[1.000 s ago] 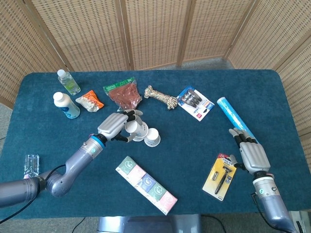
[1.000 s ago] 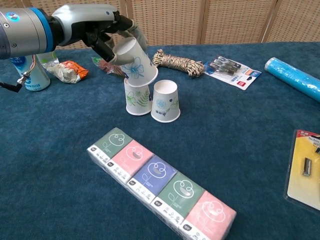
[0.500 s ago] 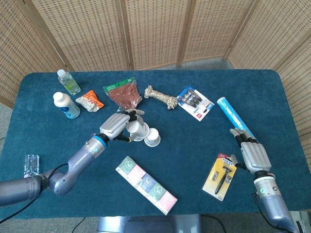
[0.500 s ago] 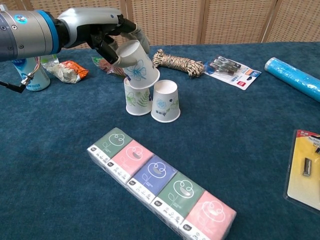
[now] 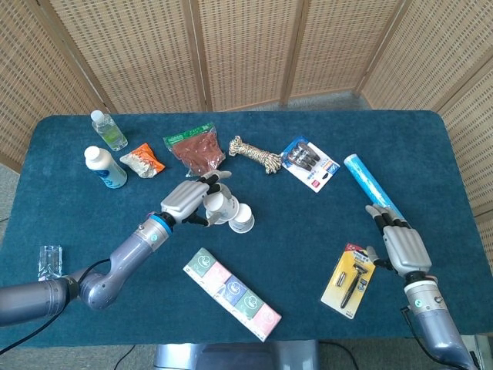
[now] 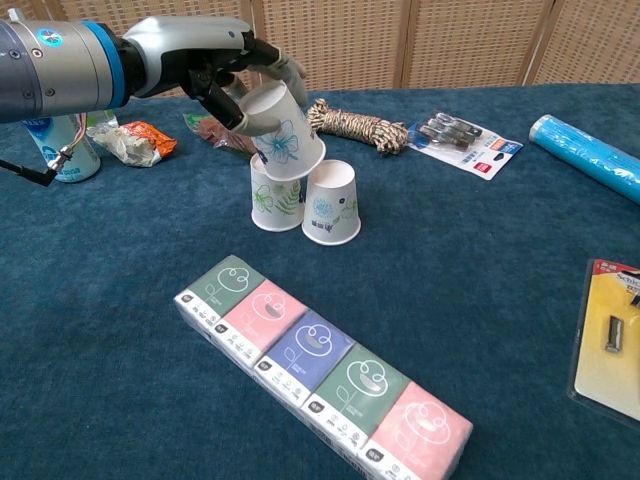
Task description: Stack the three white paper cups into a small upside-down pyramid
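Two white paper cups with floral prints stand upside down side by side on the blue cloth, the left cup point(image 6: 273, 207) touching the right cup point(image 6: 332, 203). My left hand point(image 6: 214, 62) grips the third cup point(image 6: 285, 135), tilted with its base up, just above the left cup and over the seam between the pair. In the head view, the left hand point(image 5: 186, 199) and held cup point(image 5: 218, 204) hide most of the left standing cup; the right cup point(image 5: 242, 219) shows. My right hand point(image 5: 401, 247) hovers open and empty above the cloth at the right.
A strip of tissue packs point(image 6: 320, 375) lies in front of the cups. A rope bundle point(image 6: 355, 126), a battery pack point(image 5: 310, 163) and a blue roll point(image 6: 590, 155) lie behind and to the right. A razor pack point(image 5: 354, 277) sits by my right hand. Bottles point(image 5: 104, 166) and snack bags point(image 5: 144, 160) are far left.
My left hand has carried the held cup a little to the right, closer over the seam between the two standing cups. The right hand has not moved.
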`<action>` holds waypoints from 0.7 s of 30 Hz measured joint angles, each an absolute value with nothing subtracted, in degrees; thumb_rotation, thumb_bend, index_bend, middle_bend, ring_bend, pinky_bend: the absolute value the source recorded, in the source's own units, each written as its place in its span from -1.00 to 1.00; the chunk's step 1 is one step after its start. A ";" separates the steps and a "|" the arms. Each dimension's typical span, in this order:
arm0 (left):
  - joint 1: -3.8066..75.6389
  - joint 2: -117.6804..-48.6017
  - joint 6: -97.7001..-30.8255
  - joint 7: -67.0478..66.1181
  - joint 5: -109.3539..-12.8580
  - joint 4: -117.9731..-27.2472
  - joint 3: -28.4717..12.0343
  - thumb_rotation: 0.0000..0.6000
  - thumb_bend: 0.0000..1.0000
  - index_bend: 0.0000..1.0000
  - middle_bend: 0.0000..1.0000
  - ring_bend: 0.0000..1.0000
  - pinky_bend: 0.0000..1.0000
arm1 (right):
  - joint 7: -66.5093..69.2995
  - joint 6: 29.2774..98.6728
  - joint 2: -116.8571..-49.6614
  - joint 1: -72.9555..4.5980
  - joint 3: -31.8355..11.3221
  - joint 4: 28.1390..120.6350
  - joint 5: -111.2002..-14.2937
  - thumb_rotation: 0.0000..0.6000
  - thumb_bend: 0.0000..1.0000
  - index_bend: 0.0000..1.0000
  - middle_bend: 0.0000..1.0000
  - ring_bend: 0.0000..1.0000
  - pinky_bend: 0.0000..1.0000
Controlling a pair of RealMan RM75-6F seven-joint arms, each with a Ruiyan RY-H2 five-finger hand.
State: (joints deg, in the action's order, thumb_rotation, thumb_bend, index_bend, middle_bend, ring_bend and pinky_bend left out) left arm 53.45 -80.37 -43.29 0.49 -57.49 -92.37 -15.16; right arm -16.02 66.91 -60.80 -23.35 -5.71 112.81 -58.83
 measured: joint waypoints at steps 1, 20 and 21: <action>53.49 -80.37 -43.29 0.47 -57.49 -92.37 -15.14 1.00 -0.03 -0.40 -0.89 -1.00 -0.47 | -15.83 66.77 -60.79 -23.34 -5.71 112.78 -58.86 1.00 -0.04 -1.00 -1.00 -1.00 -0.63; 53.73 -79.79 -43.06 1.88 -58.16 -92.42 -15.18 1.00 -0.03 -0.73 -1.00 -1.00 -0.80 | -15.25 65.93 -60.42 -23.10 -5.76 112.69 -59.02 1.00 -0.04 -1.00 -1.00 -1.00 -0.63; 53.80 -79.90 -43.04 2.03 -58.39 -92.26 -15.23 1.00 -0.03 -0.73 -1.00 -1.00 -0.80 | -15.21 66.00 -60.41 -23.07 -5.79 112.69 -59.03 1.00 -0.04 -1.00 -1.00 -1.00 -0.63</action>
State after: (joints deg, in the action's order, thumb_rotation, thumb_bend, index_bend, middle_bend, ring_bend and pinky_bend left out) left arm 53.80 -79.90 -43.04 2.03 -58.39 -92.26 -15.23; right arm -15.21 66.00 -60.41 -23.07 -5.79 112.69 -59.03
